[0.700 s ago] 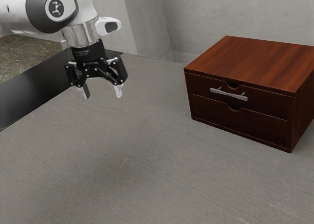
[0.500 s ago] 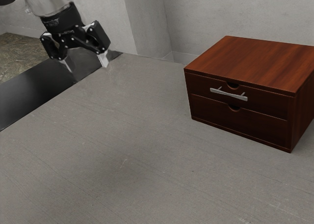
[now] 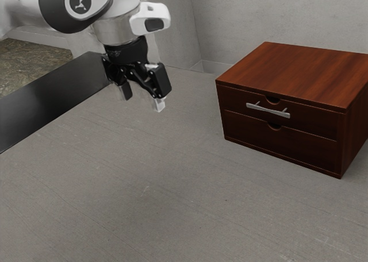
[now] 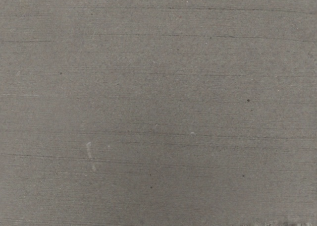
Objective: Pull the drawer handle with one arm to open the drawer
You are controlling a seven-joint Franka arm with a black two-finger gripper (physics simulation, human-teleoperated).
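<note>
Up over the tabletop's [image 3: 172, 176] far side, toward the exterior view's left, the gripper [image 3: 144, 100] hangs with its fingers spread and nothing between them. It is tilted, with the fingertips pointing down and toward the exterior view's right. Behind it a black panel [image 3: 46, 98] runs along the tabletop's left edge. The cabinet [image 3: 299, 66] stands near the far right corner, close to the wall [image 3: 259, 15] and well apart from the gripper. Its upper drawer [image 3: 310, 119] sits flush with the front and carries the metal handle [image 3: 268, 110]; the lower drawer [image 3: 276, 140] is flush too. Between gripper and cabinet lies bare tabletop, and the wrist view looks onto the same grey, finely lined surface [image 4: 158, 107].
</note>
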